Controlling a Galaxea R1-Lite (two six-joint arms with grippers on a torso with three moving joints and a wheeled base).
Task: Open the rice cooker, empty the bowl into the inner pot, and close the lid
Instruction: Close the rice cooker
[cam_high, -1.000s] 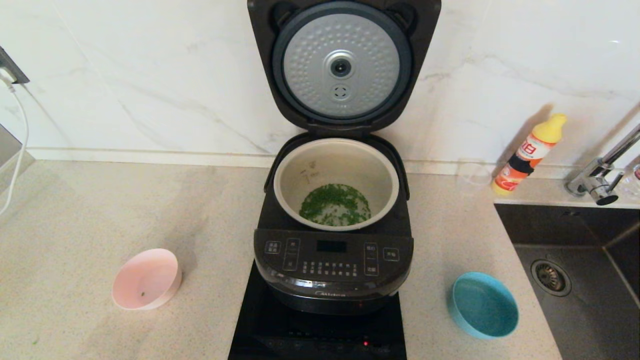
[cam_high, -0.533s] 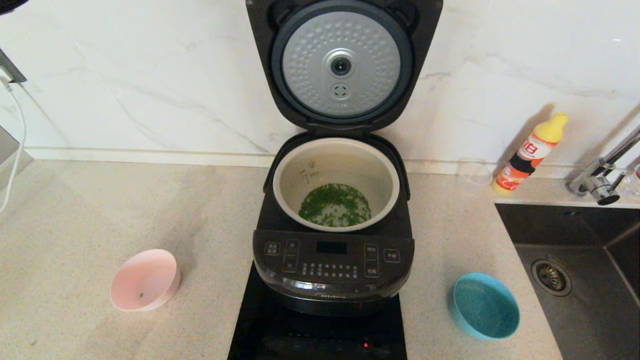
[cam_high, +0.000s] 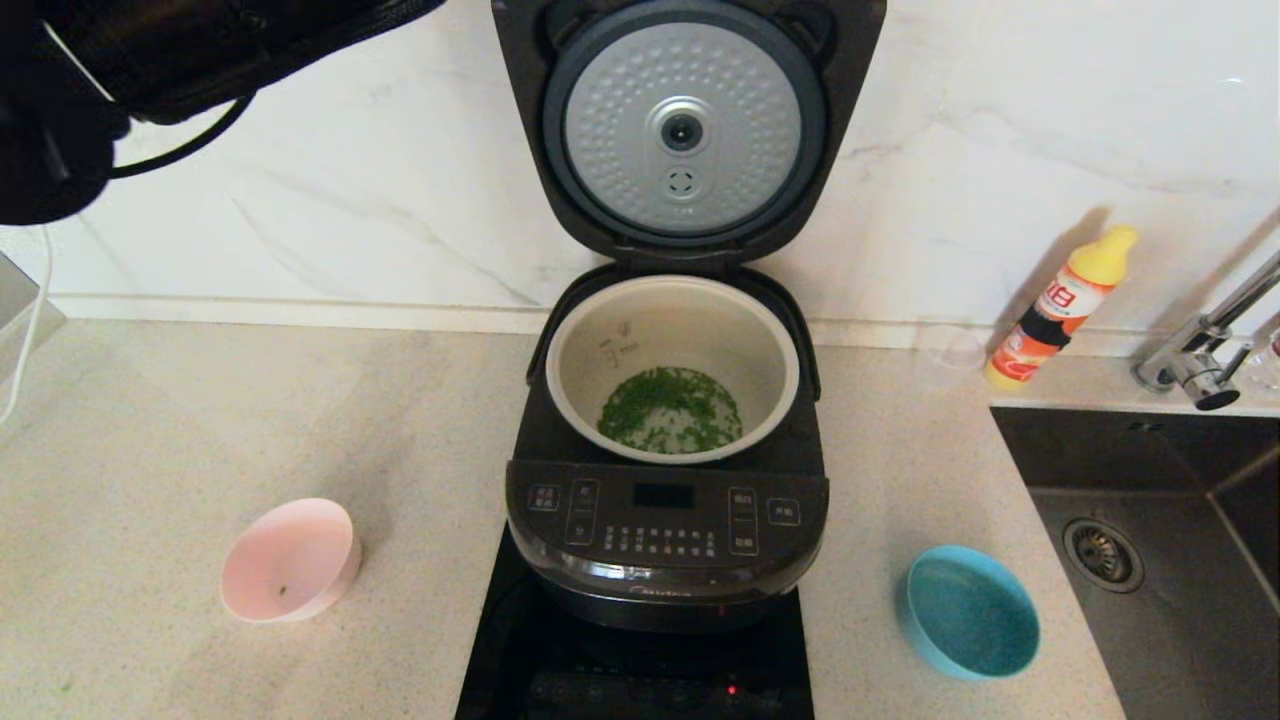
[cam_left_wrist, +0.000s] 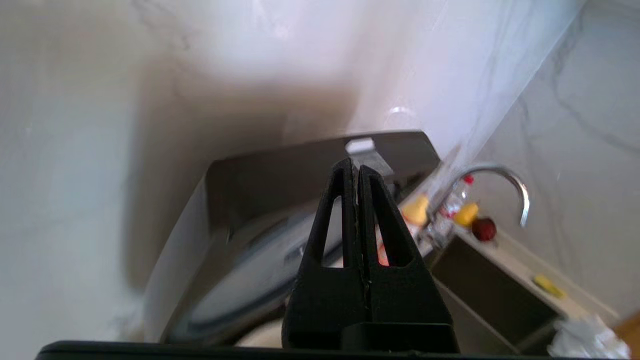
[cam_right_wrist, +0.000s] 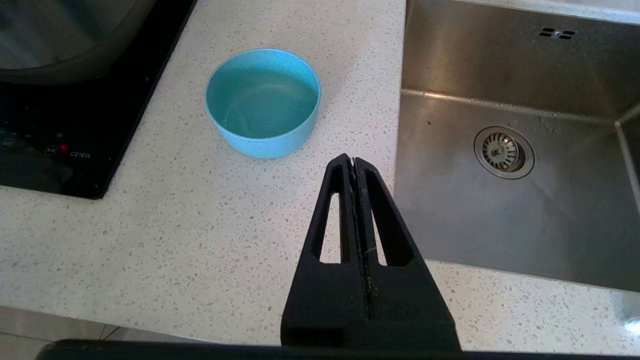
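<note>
The black rice cooker (cam_high: 665, 530) stands in the middle with its lid (cam_high: 685, 130) raised upright, dimpled silver disc facing me. The cream inner pot (cam_high: 672, 345) holds green bits at its bottom. The pink bowl (cam_high: 290, 560) sits on the counter left of the cooker, nearly empty. My left arm (cam_high: 150, 60) is high at the upper left, left of the lid; its gripper (cam_left_wrist: 352, 170) is shut and empty, pointing at the lid's top edge (cam_left_wrist: 280, 170). My right gripper (cam_right_wrist: 352, 161) is shut and empty above the counter near the sink.
A teal-blue bowl (cam_high: 970, 610) sits right of the cooker, also in the right wrist view (cam_right_wrist: 262, 102). An orange bottle with a yellow cap (cam_high: 1060, 305), a faucet (cam_high: 1200, 350) and a steel sink (cam_high: 1150, 560) are at the right. The cooker rests on a black induction hob (cam_high: 560, 670).
My left arm has come into the head view at the upper left, reaching toward the raised lid. The bowls, pot and lid have not moved.
</note>
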